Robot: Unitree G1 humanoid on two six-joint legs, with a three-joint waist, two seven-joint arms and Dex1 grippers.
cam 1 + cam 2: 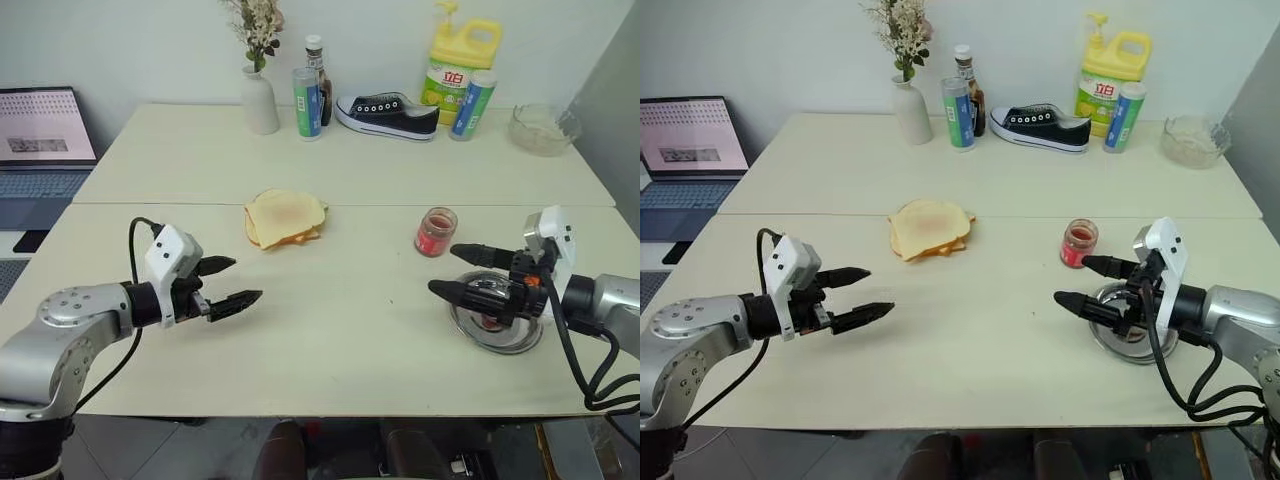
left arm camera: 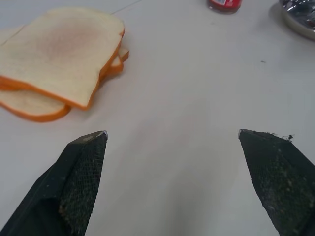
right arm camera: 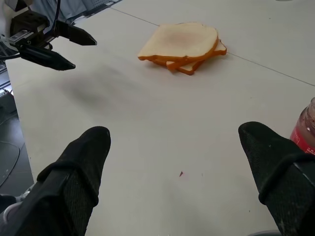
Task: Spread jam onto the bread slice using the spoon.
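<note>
Jam (image 1: 435, 232) inside clear jar, standing just beside steel dish (image 1: 497, 328).

Only legible mark — red label with "立白" on the yellow detergent bottle (image 1: 461, 62), upper right of frame — other labels too small.

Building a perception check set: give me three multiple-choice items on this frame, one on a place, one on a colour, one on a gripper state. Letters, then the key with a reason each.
1. Where does the jam jar stand?
A. beside the steel dish
B. on the bread
C. beside the vase

2. What colour is the big bottle at the table's back edge?
A. blue
B. yellow
C. white

3. How is the left gripper?
A. shut on a spoon
B. open, holding nothing
C. shut on bread

Key: 1 A, the jar sits just behind the dish near the right gripper. 2 B, its body is yellow. 3 B, its fingers stand apart over bare table.
</note>
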